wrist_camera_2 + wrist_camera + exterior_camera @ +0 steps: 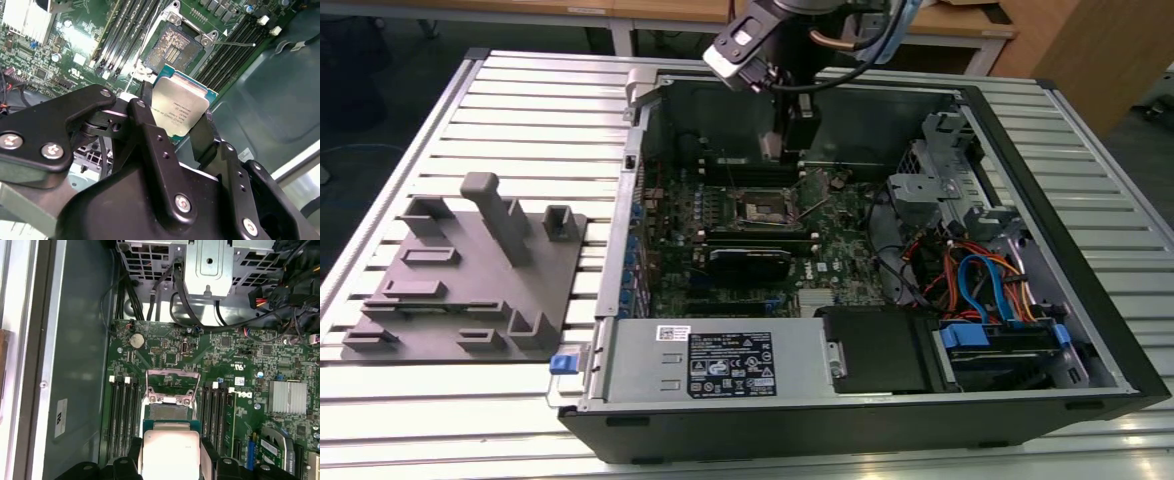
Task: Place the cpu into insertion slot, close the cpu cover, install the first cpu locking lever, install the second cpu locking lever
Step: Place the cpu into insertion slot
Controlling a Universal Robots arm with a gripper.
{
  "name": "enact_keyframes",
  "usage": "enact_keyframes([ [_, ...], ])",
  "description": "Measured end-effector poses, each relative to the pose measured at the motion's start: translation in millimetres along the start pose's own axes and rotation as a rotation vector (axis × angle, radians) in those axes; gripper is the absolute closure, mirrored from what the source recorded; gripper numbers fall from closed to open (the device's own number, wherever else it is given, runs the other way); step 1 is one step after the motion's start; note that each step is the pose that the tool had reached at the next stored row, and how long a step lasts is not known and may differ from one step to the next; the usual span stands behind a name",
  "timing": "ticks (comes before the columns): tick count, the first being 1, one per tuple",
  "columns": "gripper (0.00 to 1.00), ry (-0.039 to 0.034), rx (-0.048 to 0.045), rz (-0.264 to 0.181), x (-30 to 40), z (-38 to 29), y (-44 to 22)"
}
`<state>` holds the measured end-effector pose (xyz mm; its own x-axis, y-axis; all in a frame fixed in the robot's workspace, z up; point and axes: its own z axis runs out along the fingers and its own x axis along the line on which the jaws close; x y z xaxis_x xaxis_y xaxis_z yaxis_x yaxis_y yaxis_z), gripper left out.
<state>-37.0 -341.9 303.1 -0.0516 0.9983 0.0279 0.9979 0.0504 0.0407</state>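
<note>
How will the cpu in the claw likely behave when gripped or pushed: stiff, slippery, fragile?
The cpu, a thin flat plate with a metal top, is probably stiff and light. The claw holds it by two edges, so it might slip or tilt. Fine contacts in the insertion slot look delicate; pushing it sideways there seems risky.

Robot arm reaching into an open computer case
The claw [790, 150] hangs inside the computer case [854, 425], near the insertion slot [763, 207] on the green motherboard [674, 232]; a grey fixture block [467, 290] sits on the slatted bench [520, 90] at the exterior view's left.
</note>
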Motion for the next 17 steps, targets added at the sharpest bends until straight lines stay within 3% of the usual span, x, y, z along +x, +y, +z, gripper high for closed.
enact_keyframes([
  [4, 0.46, -0.0007, -0.0006, 0.019, -0.2, 6.6, -0.3],
  [17, 0.46, -0.0008, -0.0007, 0.021, -0.4, 11.0, -0.5],
])
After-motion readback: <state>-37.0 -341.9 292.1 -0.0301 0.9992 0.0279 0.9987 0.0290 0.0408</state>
